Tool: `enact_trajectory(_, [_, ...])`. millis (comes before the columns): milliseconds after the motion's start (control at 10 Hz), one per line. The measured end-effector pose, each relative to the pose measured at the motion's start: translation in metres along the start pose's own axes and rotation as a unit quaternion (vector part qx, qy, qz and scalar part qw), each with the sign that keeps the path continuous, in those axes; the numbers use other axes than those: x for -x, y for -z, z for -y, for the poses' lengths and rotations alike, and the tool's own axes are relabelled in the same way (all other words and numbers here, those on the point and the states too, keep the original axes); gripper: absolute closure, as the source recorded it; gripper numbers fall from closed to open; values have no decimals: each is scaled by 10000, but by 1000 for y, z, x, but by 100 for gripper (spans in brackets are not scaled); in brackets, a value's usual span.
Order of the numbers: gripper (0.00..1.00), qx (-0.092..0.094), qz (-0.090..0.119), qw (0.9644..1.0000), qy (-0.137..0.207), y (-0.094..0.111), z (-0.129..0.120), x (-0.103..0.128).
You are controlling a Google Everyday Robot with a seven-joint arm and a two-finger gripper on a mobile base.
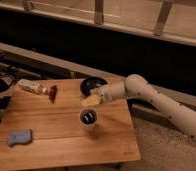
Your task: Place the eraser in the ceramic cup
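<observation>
At centre frame, your arm (156, 100) reaches in from the right and holds the end effector (91, 101) over the wooden counter (66, 135), just above and slightly up-frame of the ceramic cup (88, 120). Whether it is open or closed cannot be told from this view, and the same goes for whether anything is gripped: a pale yellowish shape sits at its tip, but that could be the tool itself or something held. Inside the cup's dark interior you can make out small light patches; whether those are the eraser cannot be told either, so the eraser's place is unconfirmed.

A low black bowl (93, 85) sits just behind the end effector. At left of the frame lie a wrapped packet (32, 87) and a red item (53, 93), with a blue sponge (19, 136) at lower left.

By the look of it, you are at the drop-off step. Next, confirm the eraser is inside, then lift straight up, clear of the cup's rim, so nothing tips.
</observation>
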State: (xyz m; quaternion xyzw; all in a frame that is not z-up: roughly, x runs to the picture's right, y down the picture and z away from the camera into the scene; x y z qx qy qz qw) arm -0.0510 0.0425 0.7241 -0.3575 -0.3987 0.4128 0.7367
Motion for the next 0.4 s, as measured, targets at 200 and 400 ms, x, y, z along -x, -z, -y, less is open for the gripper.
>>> enact_trajectory(200, [41,7,-14,10000,27,-4,0,3])
enact_trajectory(400, [26,15,-20,10000,63,-2,1,3])
